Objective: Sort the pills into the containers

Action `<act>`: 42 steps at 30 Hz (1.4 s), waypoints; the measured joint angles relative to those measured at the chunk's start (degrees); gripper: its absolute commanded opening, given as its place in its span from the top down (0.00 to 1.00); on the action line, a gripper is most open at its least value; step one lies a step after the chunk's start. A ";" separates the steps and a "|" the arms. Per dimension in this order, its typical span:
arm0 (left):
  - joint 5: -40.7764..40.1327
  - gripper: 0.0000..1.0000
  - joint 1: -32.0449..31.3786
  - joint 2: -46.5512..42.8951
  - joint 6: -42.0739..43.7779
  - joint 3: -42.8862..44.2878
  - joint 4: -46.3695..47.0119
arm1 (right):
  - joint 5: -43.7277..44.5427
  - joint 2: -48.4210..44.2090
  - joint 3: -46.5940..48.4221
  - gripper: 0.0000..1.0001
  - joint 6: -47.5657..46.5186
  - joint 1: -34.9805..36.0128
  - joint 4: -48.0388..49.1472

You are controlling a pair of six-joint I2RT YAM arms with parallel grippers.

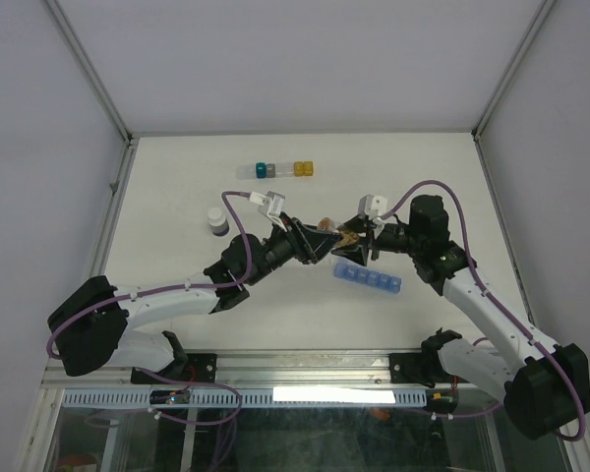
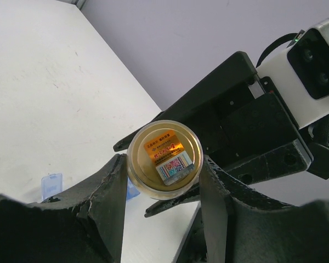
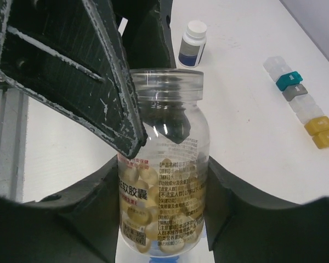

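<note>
A clear bottle (image 3: 163, 181) of yellow-tan pills is held in the air between both grippers, just above the table middle (image 1: 342, 237). My right gripper (image 3: 163, 197) is shut on its printed body. My left gripper (image 2: 163, 181) is shut on its other end, a round gold face with a sticker (image 2: 165, 159); its fingers (image 3: 107, 82) show at the bottle's far rim in the right wrist view. No white cap shows on it. The blue containers strip (image 1: 367, 276) lies flat just below the bottle, and its edge shows in the wrist views (image 2: 51, 183) (image 3: 153, 258).
A small white-capped bottle with a blue label (image 1: 217, 220) stands left of the grippers and shows in the right wrist view (image 3: 192, 44). A row of clear, teal, grey and yellow cubes (image 1: 280, 169) lies at the back (image 3: 301, 101). White walls enclose the table.
</note>
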 measured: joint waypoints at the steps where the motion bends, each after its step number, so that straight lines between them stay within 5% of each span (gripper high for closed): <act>1: 0.00 0.91 -0.02 0.04 0.00 0.00 0.00 | 0.13 0.00 0.00 0.67 0.02 -0.02 -0.02; 2: -0.02 0.88 -0.22 0.09 0.02 0.00 0.02 | 0.28 0.02 0.00 0.75 0.13 -0.02 -0.04; 6: -0.04 0.43 -0.24 0.09 0.02 0.00 -0.09 | 0.15 0.13 0.02 0.99 -0.20 -0.09 -0.46; 8: -0.07 0.21 -0.24 0.09 0.22 0.00 -0.15 | -0.04 0.20 0.26 1.00 -0.35 -0.11 -0.96; 11: 0.15 0.02 -0.26 -0.70 1.73 -0.02 -0.96 | -1.92 0.33 0.50 1.00 -0.35 -0.42 -1.75; 19: 1.55 0.01 0.02 -13.14 10.14 -3.10 -3.28 | -10.49 0.37 0.66 1.00 -1.07 -5.05 -4.48; 25: 16.28 0.01 3.96 -19.21 27.82 -3.87 -5.99 | -17.62 0.42 1.88 1.00 -8.37 -6.84 -11.52; 32: 33.92 0.02 8.24 -13.49 44.04 -3.78 -7.69 | -19.67 2.25 1.99 1.00 -19.10 -7.13 -19.78; 42: 42.62 0.21 8.83 -0.46 49.75 3.39 -10.23 | -19.30 4.92 2.27 1.00 -25.14 -7.13 -24.46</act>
